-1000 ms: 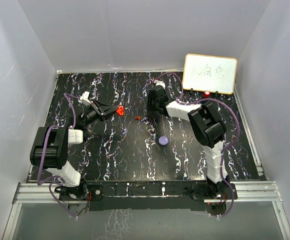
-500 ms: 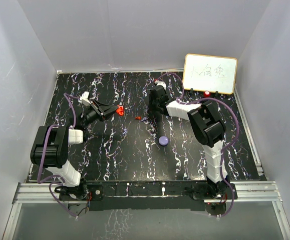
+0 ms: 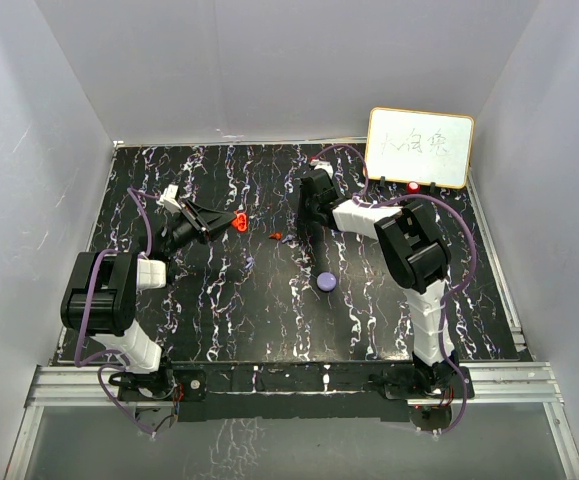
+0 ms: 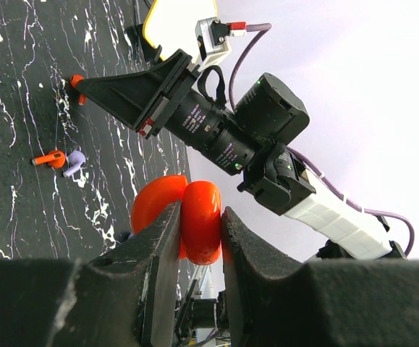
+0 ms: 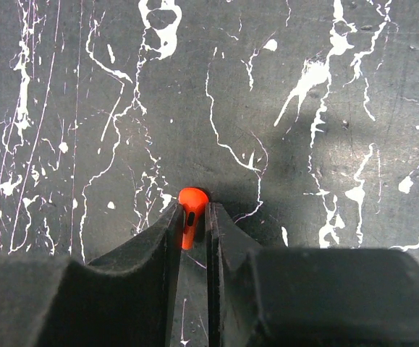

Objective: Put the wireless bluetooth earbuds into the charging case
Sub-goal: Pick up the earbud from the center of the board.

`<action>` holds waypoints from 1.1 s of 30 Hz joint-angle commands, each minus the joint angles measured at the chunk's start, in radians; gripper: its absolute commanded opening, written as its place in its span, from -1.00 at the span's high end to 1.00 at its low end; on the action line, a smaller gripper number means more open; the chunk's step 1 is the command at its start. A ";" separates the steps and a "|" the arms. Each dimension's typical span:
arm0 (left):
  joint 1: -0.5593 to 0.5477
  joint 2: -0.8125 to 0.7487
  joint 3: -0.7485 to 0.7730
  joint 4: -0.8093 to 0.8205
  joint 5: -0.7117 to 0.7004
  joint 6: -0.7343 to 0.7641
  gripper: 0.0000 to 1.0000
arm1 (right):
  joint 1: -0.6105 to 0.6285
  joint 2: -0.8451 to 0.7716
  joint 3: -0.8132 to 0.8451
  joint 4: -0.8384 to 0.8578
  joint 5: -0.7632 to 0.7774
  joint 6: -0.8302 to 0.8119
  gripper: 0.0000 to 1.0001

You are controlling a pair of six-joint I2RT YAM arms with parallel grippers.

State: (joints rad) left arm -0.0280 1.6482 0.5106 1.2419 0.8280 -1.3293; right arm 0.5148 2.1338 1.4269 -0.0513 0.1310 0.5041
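My left gripper [image 4: 202,211] is shut on an open red charging case [image 4: 158,204], held above the table at left of centre [image 3: 237,220]. My right gripper [image 5: 193,210] points down at the table, its jaws pinched on a small red earbud [image 5: 192,196] whose head sticks out past the tips. In the top view that gripper [image 3: 305,222] stands right of the case. A loose red earbud [image 4: 50,157] and a pale purple earbud [image 4: 75,163] lie side by side on the table between the arms, the red earbud [image 3: 277,236] also in the top view.
A round purple case [image 3: 326,281] lies shut near the table's middle. A whiteboard [image 3: 419,147] stands at the back right with a small red object [image 3: 412,186] at its foot. The black marbled table [image 3: 249,320] is walled in white on three sides.
The right jaws have narrowed onto the red earbud, and that wrist has edged slightly right. The left arm holds still with the red case.
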 commanded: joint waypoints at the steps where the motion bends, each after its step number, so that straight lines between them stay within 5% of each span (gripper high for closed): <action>1: 0.008 0.001 -0.001 0.056 0.019 0.002 1.00 | -0.006 0.007 0.044 0.014 0.006 0.013 0.68; 16: 0.009 0.010 -0.004 0.068 0.021 -0.003 1.00 | -0.009 -0.004 0.043 0.015 0.009 0.011 0.62; 33: 0.010 0.020 -0.006 0.086 0.020 -0.013 1.00 | -0.009 -0.017 0.033 0.020 0.023 -0.012 0.92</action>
State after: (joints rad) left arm -0.0261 1.6650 0.5102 1.2781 0.8288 -1.3468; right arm 0.5117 2.1345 1.4319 -0.0505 0.1314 0.5030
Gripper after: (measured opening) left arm 0.247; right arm 0.065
